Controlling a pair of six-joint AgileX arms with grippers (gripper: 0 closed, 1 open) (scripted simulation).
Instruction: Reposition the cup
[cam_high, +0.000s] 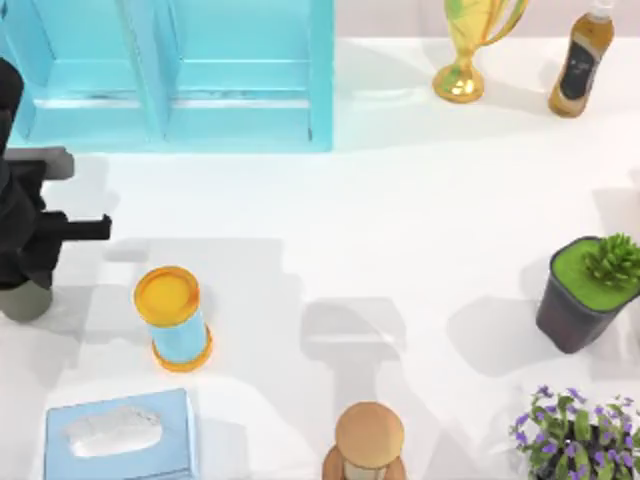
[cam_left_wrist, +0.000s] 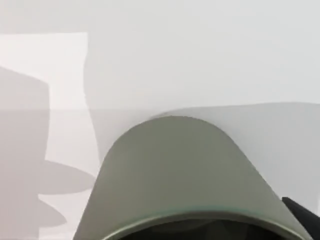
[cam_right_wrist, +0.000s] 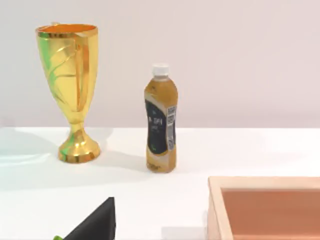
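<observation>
Rendered sim tabletop, not a real room: plain white table (cam_high: 400, 200), blank wall behind. Random props scattered around: blue cabinet (cam_high: 200, 70) upper left, gold trophy (cam_high: 470, 45) and bottle (cam_high: 580, 65) upper right (typical clutter set), potted plant (cam_high: 585, 295) at right edge.

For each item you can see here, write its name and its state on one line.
cup: upright at the table's left edge, under the left arm
left gripper: over the cup
yellow-lidded can: upright, lid on
bottle: upright, capped
trophy: upright
potted plant: upright
tissue box: flat, tissue sticking out
</observation>
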